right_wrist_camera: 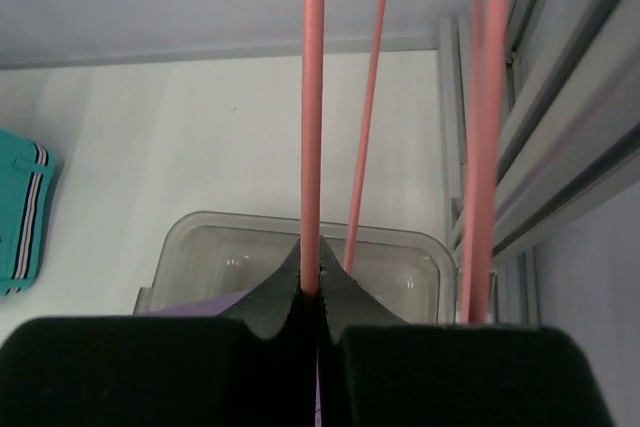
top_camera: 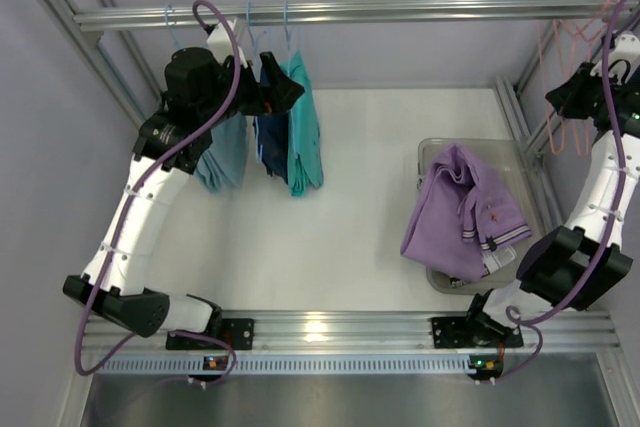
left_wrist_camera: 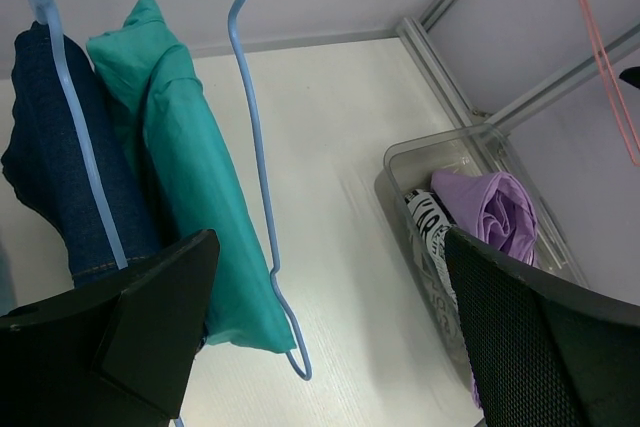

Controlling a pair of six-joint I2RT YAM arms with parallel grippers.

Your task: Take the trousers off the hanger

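Right gripper point(right_wrist_camera: 318, 292): I see its jaws closed tight on one wire of the pink hanger point(right_wrist_camera: 313, 97), held up by the frame at the bench's right edge.
Pink hanger: bare wire, no cloth on it; its other strands run up beside the gripped one, close to the right-hand frame posts.
Purple trousers point(top_camera: 455, 212): off the hanger, crumpled over the clear bin point(top_camera: 426, 145) and spilling past its near-left rim.
Clear bin: on the bench point(top_camera: 350, 207) near the right edge, below my right wrist; a black-and-white patterned piece lies inside beside the purple cloth.
Left gripper point(left_wrist_camera: 330, 277): jaws spread wide, gripping nothing, raised near the rail point(top_camera: 400, 12) over the far edge.
Light-blue hangers point(left_wrist_camera: 250, 147): hooked on the rail at the far-left; one wire hangs between my open fingers, whether it touches them I cannot tell.
Hanging clothes: teal garment point(left_wrist_camera: 190, 177), dark jeans point(left_wrist_camera: 50, 177) and a pale blue piece point(top_camera: 222, 162), side by side.
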